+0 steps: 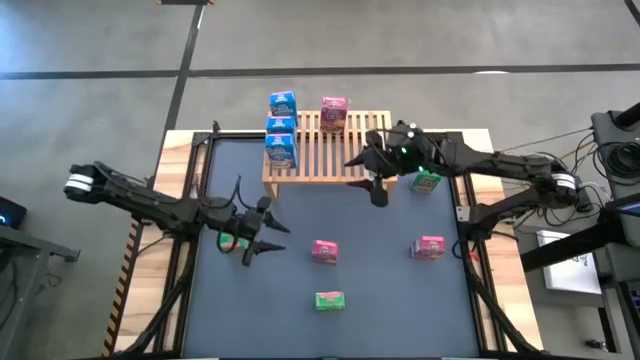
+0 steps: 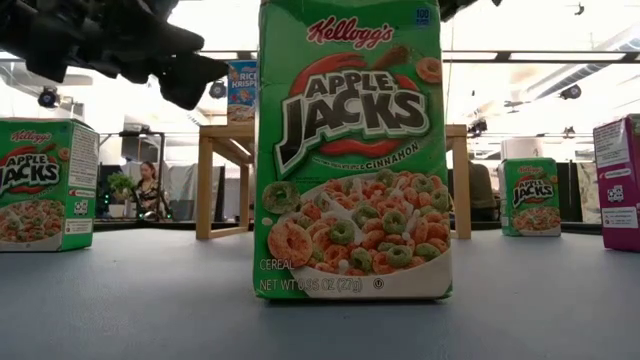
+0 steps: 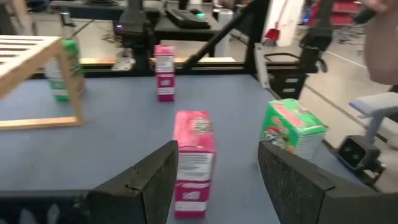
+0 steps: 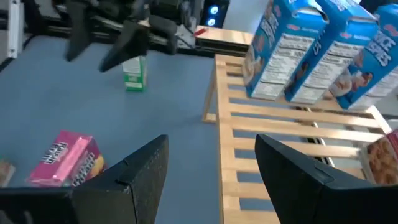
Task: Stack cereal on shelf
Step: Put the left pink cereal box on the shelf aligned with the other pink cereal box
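On the grey table [image 1: 390,300], a pink cereal box [image 1: 323,251] stands just beyond the open, empty left gripper [image 1: 262,240].

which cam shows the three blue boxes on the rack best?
High view: all three blue boxes show, in a row along the rack's left end. The right wrist view catches them close but cropped. The low view shows only part of one behind the green box. The left wrist view shows none.
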Robot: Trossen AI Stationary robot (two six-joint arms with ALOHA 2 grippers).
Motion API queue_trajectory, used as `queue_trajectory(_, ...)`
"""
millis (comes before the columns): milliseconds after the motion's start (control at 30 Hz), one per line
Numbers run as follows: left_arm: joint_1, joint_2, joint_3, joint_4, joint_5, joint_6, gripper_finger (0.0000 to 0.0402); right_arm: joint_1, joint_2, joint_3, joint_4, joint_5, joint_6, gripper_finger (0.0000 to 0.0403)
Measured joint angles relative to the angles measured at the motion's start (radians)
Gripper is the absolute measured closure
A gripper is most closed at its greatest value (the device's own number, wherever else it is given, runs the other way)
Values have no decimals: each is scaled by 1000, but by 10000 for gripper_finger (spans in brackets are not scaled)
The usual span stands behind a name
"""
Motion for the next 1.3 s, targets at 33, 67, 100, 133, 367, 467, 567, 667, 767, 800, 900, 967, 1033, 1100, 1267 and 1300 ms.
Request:
queue_trajectory(33,-11,23,0,31,-1,0,196,9,-17,-38,36,14,8,172)
queue_trajectory(67,-20,48,0,64,-1,0,196,16,-32,-71,69,23,13,172)
queue_trajectory(100,-28,77,0,102,-2,3,195,22,-48,-102,99,29,21,172)
queue_trajectory(133,-35,105,0,138,-2,14,194,28,-62,-129,125,36,32,172)
queue_trajectory(367,-49,297,1,375,-3,47,148,43,-120,-226,186,50,95,172)
queue_trajectory(467,-48,365,14,430,-5,49,112,51,-133,-237,188,47,104,172)
queue_trajectory(567,-48,431,71,409,-6,50,75,55,-135,-239,187,50,104,172)
queue_trajectory(667,-47,500,155,312,-19,77,44,57,-133,-239,191,51,101,172)
queue_trajectory(767,-42,541,251,135,-85,97,23,57,-133,-237,194,51,94,172)
queue_trajectory(800,-37,547,279,80,-114,99,20,57,-133,-237,194,51,92,172)
queue_trajectory(900,-22,569,333,-33,-183,101,18,57,-133,-237,194,51,91,172)
queue_trajectory(967,-20,579,338,-62,-165,95,21,57,-133,-237,193,51,90,172)
queue_trajectory(1033,-24,583,340,-69,-129,96,26,57,-133,-237,192,51,88,172)
queue_trajectory(1100,-22,575,341,-47,-97,95,32,57,-133,-237,193,51,87,172)
queue_trajectory(1267,-22,573,321,-43,-74,66,50,57,-133,-237,188,50,84,172)
queue_trajectory(1300,-22,567,315,-36,-74,64,54,57,-133,-237,188,50,85,172)
